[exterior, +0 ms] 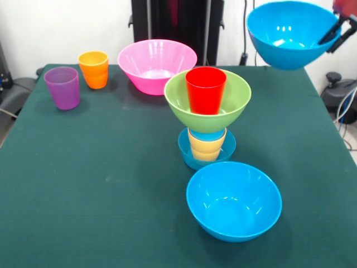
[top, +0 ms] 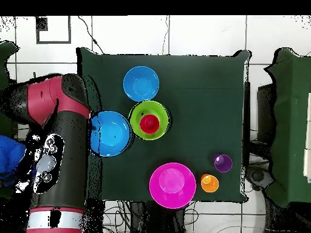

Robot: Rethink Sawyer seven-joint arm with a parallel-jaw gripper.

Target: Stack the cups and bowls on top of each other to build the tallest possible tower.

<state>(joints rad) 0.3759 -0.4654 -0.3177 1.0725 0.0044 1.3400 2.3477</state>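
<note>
One large blue bowl [exterior: 234,200] sits nearest on the green table [exterior: 100,190], and just behind it stands the tower [exterior: 207,120]: small blue bowl [exterior: 189,151], yellow-orange cup [exterior: 207,146], green bowl [exterior: 181,97], red cup [exterior: 206,89]. Beyond that, the pink bowl [exterior: 157,65], orange cup [exterior: 93,68] and purple cup [exterior: 62,87] rest apart near the far edge. My gripper [exterior: 337,32] holds the second blue bowl [exterior: 284,34] aloft by its rim, fingers closed over it, beside the tower and higher than its top.
</note>
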